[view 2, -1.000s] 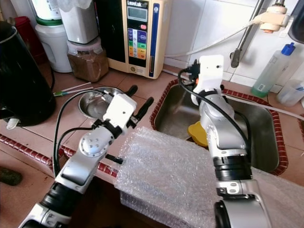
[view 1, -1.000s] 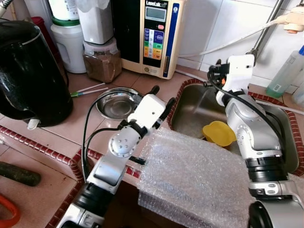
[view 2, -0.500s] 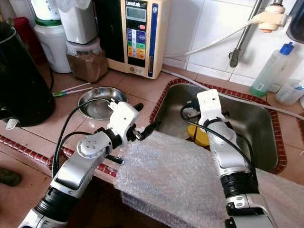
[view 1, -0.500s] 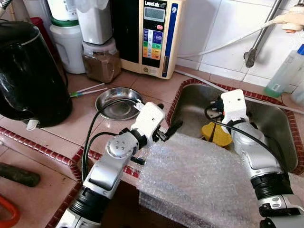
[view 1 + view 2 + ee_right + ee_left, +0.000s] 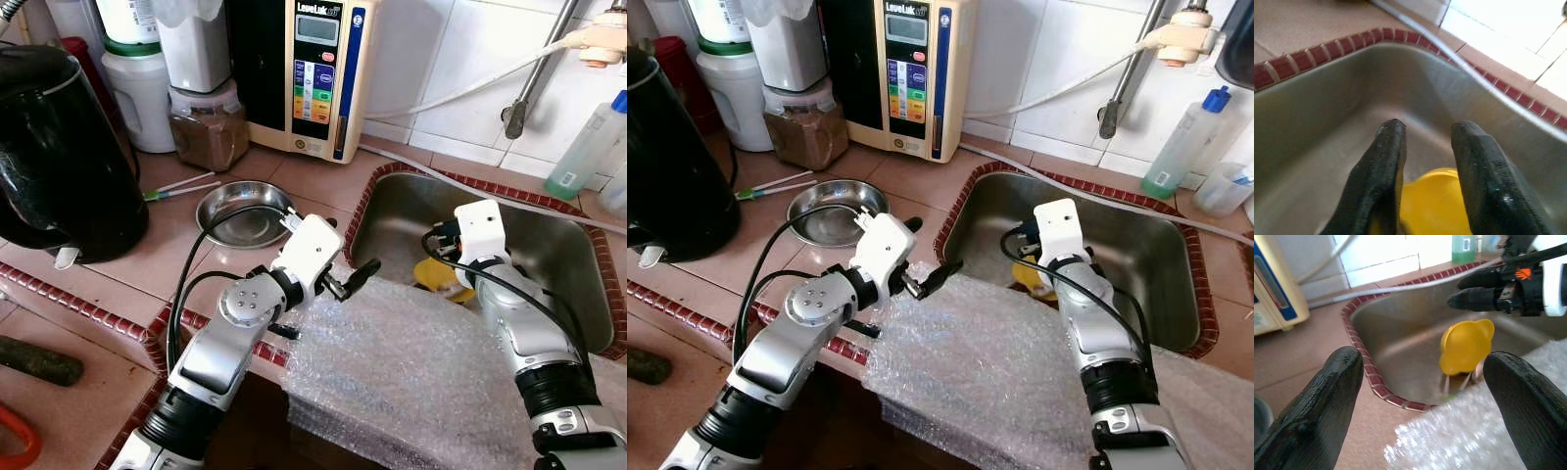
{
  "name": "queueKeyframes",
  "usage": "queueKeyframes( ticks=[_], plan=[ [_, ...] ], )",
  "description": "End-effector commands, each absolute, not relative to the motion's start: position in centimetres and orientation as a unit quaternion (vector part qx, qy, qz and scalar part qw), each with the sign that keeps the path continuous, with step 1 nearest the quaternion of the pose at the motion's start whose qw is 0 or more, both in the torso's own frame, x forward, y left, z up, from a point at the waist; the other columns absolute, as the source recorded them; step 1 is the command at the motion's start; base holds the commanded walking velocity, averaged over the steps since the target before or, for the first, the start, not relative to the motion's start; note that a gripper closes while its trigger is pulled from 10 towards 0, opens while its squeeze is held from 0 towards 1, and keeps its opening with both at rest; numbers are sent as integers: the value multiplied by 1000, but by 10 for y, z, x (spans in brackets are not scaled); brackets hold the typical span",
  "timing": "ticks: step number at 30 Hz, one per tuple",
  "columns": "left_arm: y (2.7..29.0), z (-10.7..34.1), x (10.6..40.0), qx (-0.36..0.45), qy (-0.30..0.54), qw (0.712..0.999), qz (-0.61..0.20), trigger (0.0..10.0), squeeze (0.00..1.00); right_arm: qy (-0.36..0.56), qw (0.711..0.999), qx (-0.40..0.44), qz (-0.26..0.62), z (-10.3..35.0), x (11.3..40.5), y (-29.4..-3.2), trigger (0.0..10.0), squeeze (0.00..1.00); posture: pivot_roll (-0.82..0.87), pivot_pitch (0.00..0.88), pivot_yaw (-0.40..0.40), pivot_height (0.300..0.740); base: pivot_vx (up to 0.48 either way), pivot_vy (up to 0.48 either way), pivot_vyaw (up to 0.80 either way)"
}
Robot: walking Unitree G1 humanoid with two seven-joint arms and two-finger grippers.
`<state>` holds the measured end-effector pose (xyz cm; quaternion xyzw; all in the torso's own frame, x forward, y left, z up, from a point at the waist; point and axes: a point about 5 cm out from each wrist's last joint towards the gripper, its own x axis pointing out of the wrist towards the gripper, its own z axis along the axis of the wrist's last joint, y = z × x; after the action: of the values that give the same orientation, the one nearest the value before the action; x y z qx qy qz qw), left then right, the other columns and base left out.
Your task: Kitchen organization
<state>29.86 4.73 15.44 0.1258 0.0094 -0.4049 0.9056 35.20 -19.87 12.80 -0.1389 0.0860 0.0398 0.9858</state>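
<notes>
Yellow plastic cup-like object (image 5: 1465, 346) sits inside the stainless steel sink (image 5: 568, 264), half hidden in head views behind the right gripper (image 5: 1425, 147) and the sheet of bubble wrap (image 5: 411, 382). Right jaws apart, above its top; contact unclear. Left gripper (image 5: 1422, 377) at the sink's near rim above the wrap, jaws wide apart, empty.
</notes>
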Motion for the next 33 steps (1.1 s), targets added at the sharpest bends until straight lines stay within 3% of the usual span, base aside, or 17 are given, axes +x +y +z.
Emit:
queueKeyframes(
  ticks=[1,7,12,16,21,29,30,31,32,33],
  plan=[
    [44,156,295,133,11,899,-416,10000,1000,76,987,-137,39,134,355,-200,10000,1000,-49,48,-10,740,0,0,0],
    [49,155,300,138,12,913,-383,10000,1000,50,992,-111,43,142,357,-194,10000,1000,-49,48,-10,740,0,0,0],
    [76,162,324,126,7,965,-230,10000,1000,-3,992,-87,89,163,358,-173,10000,1000,-51,50,-11,740,0,0,0],
    [82,163,328,117,7,972,-206,10000,1000,-11,992,-67,102,167,357,-167,10000,1000,-50,50,-11,740,0,0,0],
    [127,172,341,22,1,1000,-21,10000,1000,-43,949,-16,311,175,328,-101,10000,1000,-48,50,-7,740,0,0,0],
    [137,158,344,4,37,999,30,10000,1000,-56,927,-23,370,180,314,-84,10000,1000,-57,46,-2,740,0,0,0],
    [138,157,345,3,41,998,37,10000,722,-57,926,-26,373,181,313,-84,10000,1000,-58,46,-1,740,0,0,0],
    [139,156,345,3,43,998,43,10000,722,-57,925,-27,375,181,312,-84,10000,1000,-58,46,-1,740,0,0,0],
    [140,155,346,0,45,998,46,10000,184,-57,924,-27,377,181,311,-84,10000,1000,-58,46,-1,740,0,0,0],
    [140,154,347,-2,48,998,48,10000,0,-57,923,-27,379,182,310,-84,10000,1000,-58,45,-1,740,0,0,0]
  ],
)
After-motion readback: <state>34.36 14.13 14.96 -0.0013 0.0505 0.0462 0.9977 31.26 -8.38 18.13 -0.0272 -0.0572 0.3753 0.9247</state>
